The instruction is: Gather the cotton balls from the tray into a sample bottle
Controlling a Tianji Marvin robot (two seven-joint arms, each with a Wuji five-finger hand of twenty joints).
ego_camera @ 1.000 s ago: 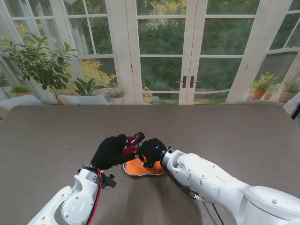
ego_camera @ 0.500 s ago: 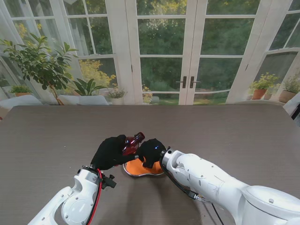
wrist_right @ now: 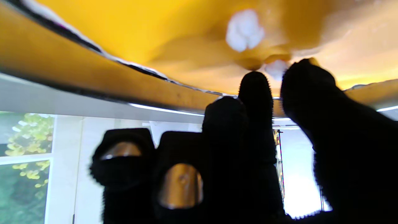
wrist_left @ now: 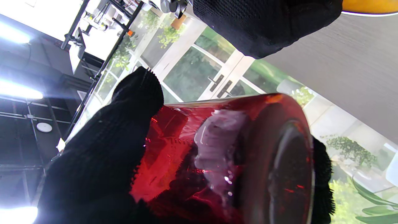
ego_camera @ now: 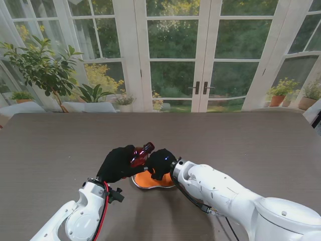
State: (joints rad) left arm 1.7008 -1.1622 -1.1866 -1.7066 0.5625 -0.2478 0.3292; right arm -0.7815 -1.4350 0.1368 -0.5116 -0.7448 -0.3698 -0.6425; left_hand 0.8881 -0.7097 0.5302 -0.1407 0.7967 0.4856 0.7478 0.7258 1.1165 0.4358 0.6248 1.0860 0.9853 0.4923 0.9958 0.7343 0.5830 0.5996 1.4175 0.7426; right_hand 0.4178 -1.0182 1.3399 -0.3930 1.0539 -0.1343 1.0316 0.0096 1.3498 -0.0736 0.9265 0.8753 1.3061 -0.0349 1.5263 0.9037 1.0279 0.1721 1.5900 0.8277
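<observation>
Little has shifted over the last second: both hands remain over the tray, and the bottle's neck has stayed practically still.

Table (ego_camera: 241,140): broad grey-brown top, bare on all sides of the work area, with wide open room to the left, to the right and toward the far edge by the glass doors.

Right arm (ego_camera: 225,193): white, crossing in from the near right corner and taking up the near-right part of the table.

Left arm (ego_camera: 83,216): white with a red cable, rising from the near left corner.

Tray (ego_camera: 150,179): orange, shallow, lying flat near the table's middle, just on my side of both hands. Its near rim is clear; its far part is covered by the hands.

Left hand (ego_camera: 119,163): black-gloved, fingers (wrist_left: 124,124) wrapped closed around the sample bottle (ego_camera: 142,152), which it holds above the tray's left end, tilted, neck toward the right hand. The wrist view shows red see-through glass with a pale mass inside.

Right hand (ego_camera: 161,161): black-gloved, over the tray's far right part, close beside the bottle's neck. In its wrist view the thumb and a fingertip (wrist_right: 253,90) stand close together at a cotton ball (wrist_right: 277,69) on the tray floor; whether they grip it cannot be told. The other fingers are curled.

A second cotton ball (wrist_right: 244,29) lies free in the tray, near the first.
</observation>
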